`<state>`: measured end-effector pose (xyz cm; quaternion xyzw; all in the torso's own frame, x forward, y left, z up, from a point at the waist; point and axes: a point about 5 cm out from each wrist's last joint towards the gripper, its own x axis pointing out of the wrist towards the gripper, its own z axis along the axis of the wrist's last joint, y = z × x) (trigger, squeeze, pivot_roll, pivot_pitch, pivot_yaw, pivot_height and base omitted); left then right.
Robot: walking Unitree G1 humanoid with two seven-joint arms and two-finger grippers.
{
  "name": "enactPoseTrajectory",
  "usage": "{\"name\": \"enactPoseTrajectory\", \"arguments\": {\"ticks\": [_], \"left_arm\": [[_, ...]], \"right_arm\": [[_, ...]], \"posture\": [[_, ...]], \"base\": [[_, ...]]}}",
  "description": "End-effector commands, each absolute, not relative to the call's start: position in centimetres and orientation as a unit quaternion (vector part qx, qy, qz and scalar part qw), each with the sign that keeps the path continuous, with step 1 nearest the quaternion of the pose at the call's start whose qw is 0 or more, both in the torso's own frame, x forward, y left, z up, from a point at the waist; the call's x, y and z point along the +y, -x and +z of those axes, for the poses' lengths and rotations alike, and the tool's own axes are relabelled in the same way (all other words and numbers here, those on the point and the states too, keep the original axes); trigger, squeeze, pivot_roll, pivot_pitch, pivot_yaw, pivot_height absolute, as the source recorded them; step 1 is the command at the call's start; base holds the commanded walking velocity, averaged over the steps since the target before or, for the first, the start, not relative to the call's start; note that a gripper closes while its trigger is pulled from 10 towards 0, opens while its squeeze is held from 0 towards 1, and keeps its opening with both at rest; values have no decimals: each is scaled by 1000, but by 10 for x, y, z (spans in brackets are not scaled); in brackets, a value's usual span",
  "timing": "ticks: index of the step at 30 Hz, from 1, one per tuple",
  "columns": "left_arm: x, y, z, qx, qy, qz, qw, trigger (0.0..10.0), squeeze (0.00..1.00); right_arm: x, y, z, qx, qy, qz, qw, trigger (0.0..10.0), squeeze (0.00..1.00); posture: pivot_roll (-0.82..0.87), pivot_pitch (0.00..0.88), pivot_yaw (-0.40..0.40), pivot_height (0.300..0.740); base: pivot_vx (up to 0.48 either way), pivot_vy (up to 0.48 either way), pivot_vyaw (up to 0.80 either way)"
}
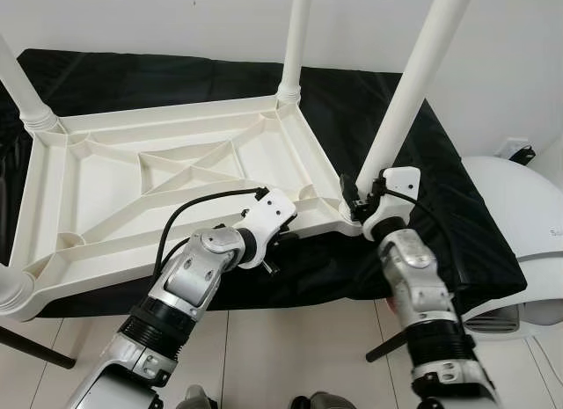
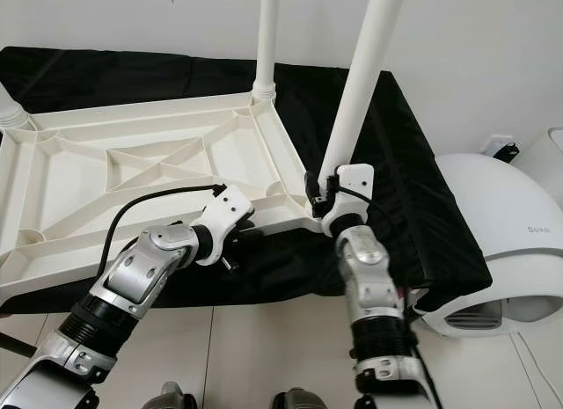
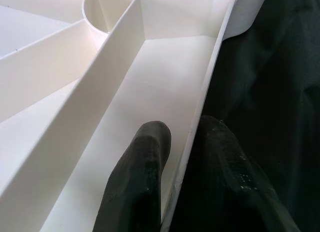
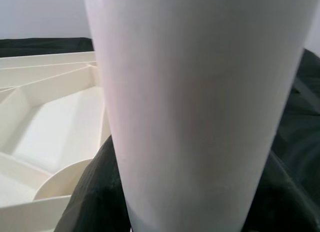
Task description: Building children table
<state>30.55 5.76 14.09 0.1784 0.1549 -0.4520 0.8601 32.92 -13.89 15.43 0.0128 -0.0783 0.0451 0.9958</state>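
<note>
Lying upside down on a black cloth (image 1: 457, 207), the white table top (image 1: 106, 189) shows its ribbed, empty underside, with legs standing up from its corners. The right gripper (image 1: 359, 200) is closed around the near-right leg (image 1: 409, 92) just above its socket. The left gripper (image 3: 187, 157) pinches the top's near edge wall, one finger inside, one outside. A white rounded appliance (image 1: 519, 224) sits beside the cloth on the right.

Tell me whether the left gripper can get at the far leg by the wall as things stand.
Probably not: the left gripper is clamped on the tabletop's near rim, and the far leg stands across the whole tabletop.
</note>
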Motion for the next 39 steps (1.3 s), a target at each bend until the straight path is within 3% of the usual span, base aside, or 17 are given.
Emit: {"name": "enactPoseTrajectory", "arguments": {"ticks": [1,13,14,21,22,23,24,39], "left_arm": [[48,-294,134,168,-171,-489,839,10000,0],[45,-292,134,167,-170,-490,838,10000,0],[46,-293,134,167,-170,-489,839,10000,0],[46,-292,134,167,-169,-489,839,10000,0],[45,-292,134,166,-169,-489,839,10000,0],[45,-292,134,166,-169,-489,840,10000,0],[45,-292,134,166,-169,-489,840,10000,0],[44,-291,134,165,-167,-491,839,10000,0]], "right_arm": [[-140,-328,143,-44,-9,2,999,0,0],[-117,-327,134,-13,-30,-54,998,0,0],[-118,-328,133,-7,-27,-60,998,10000,0],[-119,-328,133,-5,-23,-61,998,10000,0],[-120,-329,134,-6,-20,-53,998,10000,690],[-120,-329,134,-7,-18,-48,999,10000,690],[-120,-328,134,-7,-18,-41,999,10000,1000],[-144,-329,141,-36,-16,43,998,10000,1000]], "posture": [[-15,56,-84,740],[-6,46,-94,740],[-6,44,-94,740],[-6,39,-97,740],[-7,36,-100,740],[-7,36,-100,740],[-9,34,-101,740],[-17,35,-96,740]], "base": [[0,0,0],[0,0,0],[0,0,0],[0,0,0],[0,0,0],[0,0,0],[0,0,0],[0,0,0]]}}
